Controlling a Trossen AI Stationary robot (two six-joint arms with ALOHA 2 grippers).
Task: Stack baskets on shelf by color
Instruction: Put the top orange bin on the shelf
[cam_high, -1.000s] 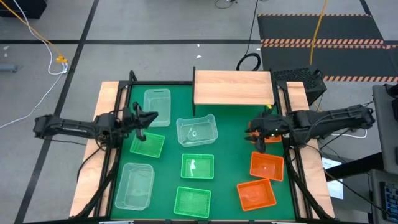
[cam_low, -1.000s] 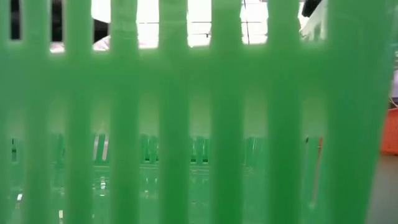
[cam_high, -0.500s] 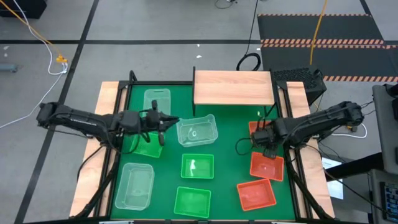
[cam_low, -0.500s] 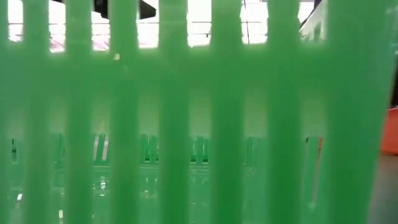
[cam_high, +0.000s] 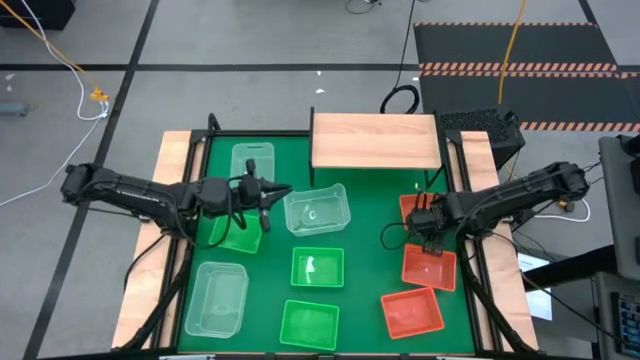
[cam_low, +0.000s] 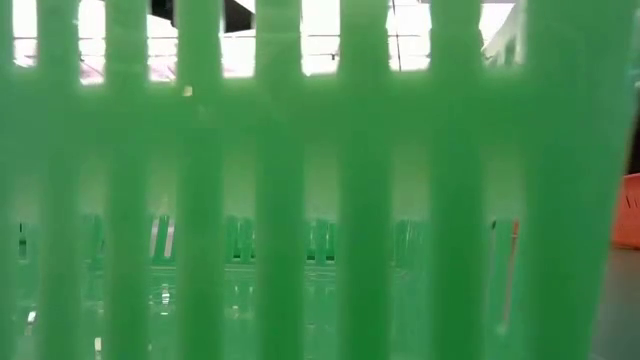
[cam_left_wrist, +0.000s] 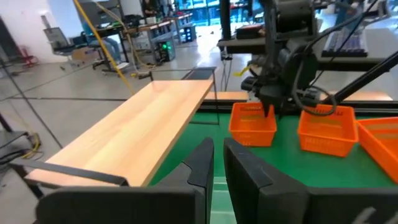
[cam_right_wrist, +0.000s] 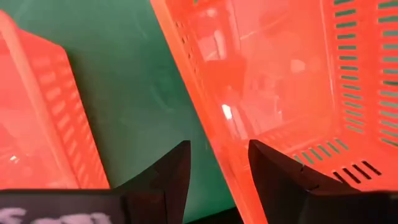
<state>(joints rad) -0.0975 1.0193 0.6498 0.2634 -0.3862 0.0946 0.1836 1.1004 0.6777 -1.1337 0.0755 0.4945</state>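
Note:
My left gripper (cam_high: 282, 195) is shut and points level toward the table's right, just left of a clear basket (cam_high: 317, 211) and above a green basket (cam_high: 236, 236); nothing shows between its fingers (cam_left_wrist: 216, 168). My right gripper (cam_high: 428, 236) is open and points down among the orange baskets. One finger (cam_right_wrist: 277, 171) stands inside an orange basket (cam_right_wrist: 280, 81), the other (cam_right_wrist: 169, 171) outside it over the mat, with the wall (cam_right_wrist: 208, 146) between them. In the left wrist view it (cam_left_wrist: 271, 111) hangs over the orange basket (cam_left_wrist: 252, 124) closest to the shelf (cam_high: 375, 141).
Two more clear baskets (cam_high: 253, 164) (cam_high: 217, 298) sit on the left and two green ones (cam_high: 318, 268) (cam_high: 309, 323) in the near middle. Two orange baskets (cam_high: 430, 268) (cam_high: 413, 311) sit near right. A green basket's slatted wall (cam_low: 320, 180) fills the low view.
My left gripper has risen from over the green basket, gone toward the table's right to the clear basket's edge, and tipped up to level. My right gripper has tipped from slanting to pointing straight down and sunk toward the orange baskets. No basket has moved.

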